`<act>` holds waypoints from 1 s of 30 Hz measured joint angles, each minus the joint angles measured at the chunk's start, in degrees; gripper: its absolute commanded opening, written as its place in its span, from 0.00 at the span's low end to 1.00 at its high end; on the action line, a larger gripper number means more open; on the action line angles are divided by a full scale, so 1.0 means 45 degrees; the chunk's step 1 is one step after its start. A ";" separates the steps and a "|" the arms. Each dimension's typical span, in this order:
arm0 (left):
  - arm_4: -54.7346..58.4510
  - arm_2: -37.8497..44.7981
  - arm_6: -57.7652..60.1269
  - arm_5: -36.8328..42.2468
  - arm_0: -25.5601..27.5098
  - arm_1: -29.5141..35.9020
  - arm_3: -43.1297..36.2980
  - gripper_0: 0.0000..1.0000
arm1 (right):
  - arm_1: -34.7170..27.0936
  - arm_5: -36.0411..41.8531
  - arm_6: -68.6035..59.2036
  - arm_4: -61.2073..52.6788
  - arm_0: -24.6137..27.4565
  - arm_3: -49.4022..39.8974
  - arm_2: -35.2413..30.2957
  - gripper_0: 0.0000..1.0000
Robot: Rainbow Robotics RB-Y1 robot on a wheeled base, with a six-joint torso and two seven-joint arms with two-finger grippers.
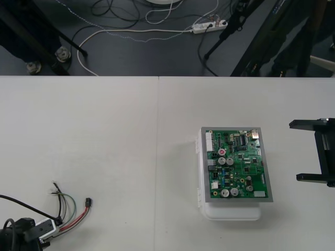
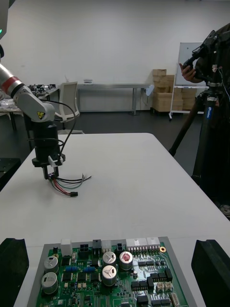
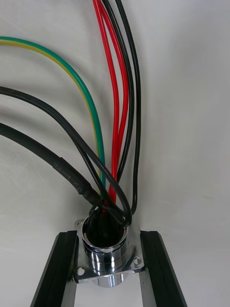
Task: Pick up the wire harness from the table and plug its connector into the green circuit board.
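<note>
**Left gripper closed on the harness socket, right gripper open beside the board**

Front view: My left gripper (image 1: 51,230) is at the near left corner of the plain light table (image 1: 131,136). It holds one end of the small wire harness of thin red, black and green wires (image 1: 68,212). The wires spread from the gripper over the table. The small black plug (image 1: 88,201) at their other end lies free on the table, on the side toward the board. The green circuit board in its grey frame (image 1: 236,164) sits on a white plastic base (image 1: 230,213), to the right of the table's middle and well apart from the harness. My right gripper (image 1: 296,150) stands at the right edge, near the board. Its two black fingers are wide apart and empty.

Right wrist view: My right fingers (image 2: 211,268) stand far from each other, and the green circuit board (image 2: 108,280) lies just ahead, between them. Across the table the left gripper (image 2: 50,169) points down at the table. The wire harness (image 2: 67,183) comes out below it, and the small black plug (image 2: 73,194) rests on the table surface.

Left wrist view: The two black fingers (image 3: 60,268) of my left gripper (image 3: 108,235) press on both sides of the round shiny metal socket with a flange (image 3: 104,249). The red, black and green-yellow wires leave the socket and run away from the gripper.
</note>
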 measured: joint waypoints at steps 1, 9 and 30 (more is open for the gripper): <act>0.0053 0.0047 0.0000 0.0006 -0.0009 0.0000 0.0007 0.00 | 0.0000 0.0000 0.0000 -0.0002 0.0000 0.0000 0.0000 1.00; 0.0730 0.0793 0.0000 0.0015 -0.0029 0.0000 0.0089 0.00 | 0.0000 0.0000 0.0000 -0.0010 0.0000 0.0000 0.0000 1.00; 0.3867 0.4176 -0.0424 -0.1494 -0.0042 0.0175 0.0107 0.00 | 0.0000 0.0000 0.0000 -0.0096 0.0000 0.0000 0.0000 1.00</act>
